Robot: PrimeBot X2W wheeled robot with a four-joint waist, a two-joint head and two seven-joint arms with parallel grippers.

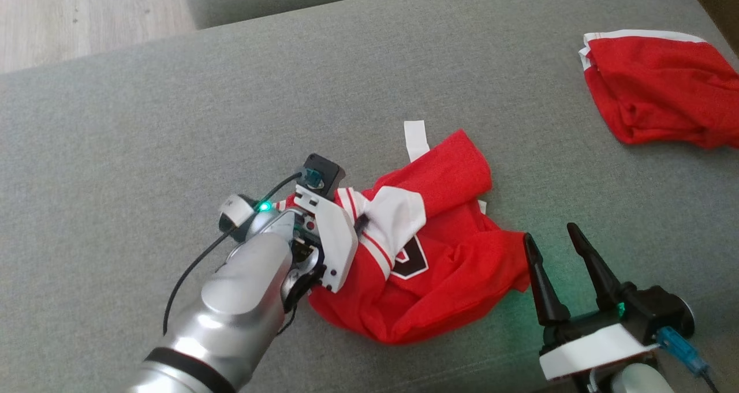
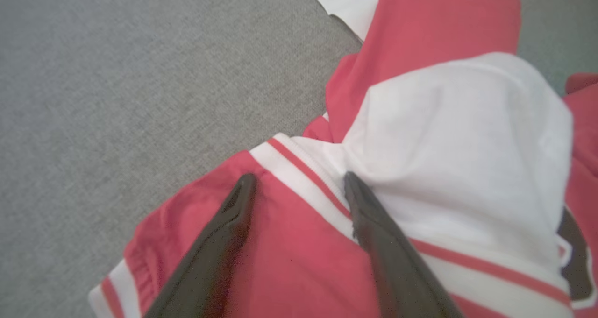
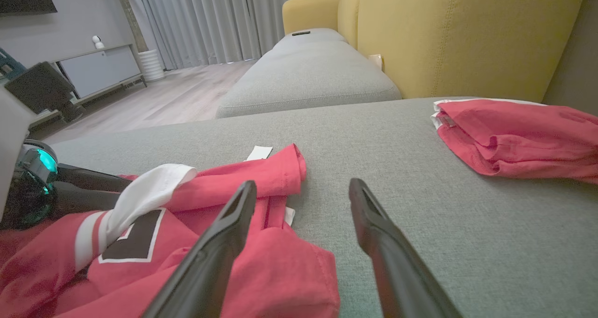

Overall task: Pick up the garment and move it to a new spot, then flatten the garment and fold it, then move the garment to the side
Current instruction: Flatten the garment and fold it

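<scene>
**Left claw set over the crumpled garment, no grasp yet**

The garment (image 1: 427, 254), red with white striped trim and a dark emblem, lies in a crumpled heap near the middle of the grey cushion (image 1: 173, 122). It is neither flat nor folded, so the first step, picking it up, looks to be the one in hand.

The left claw (image 2: 299, 182) is down on the heap's left side with its jaws spread wide and nothing between them pinched. In the left wrist view one finger lies over plain red cloth and the other at the edge of the white panel, with the striped trim (image 2: 303, 168) running between. Whether the tips press into the cloth or sit just above it is hard to tell from that close view.

The right claw (image 1: 550, 234) is just beside the heap's right edge, also wide open and holding nothing.

A second red piece (image 1: 652, 87), loosely folded, lies well apart at the far right of the cushion.

The next move probably calls for the left jaws to close on the trim, gathering enough cloth that it does not slip when lifted. The new spot should keep clear of the second piece.
</scene>
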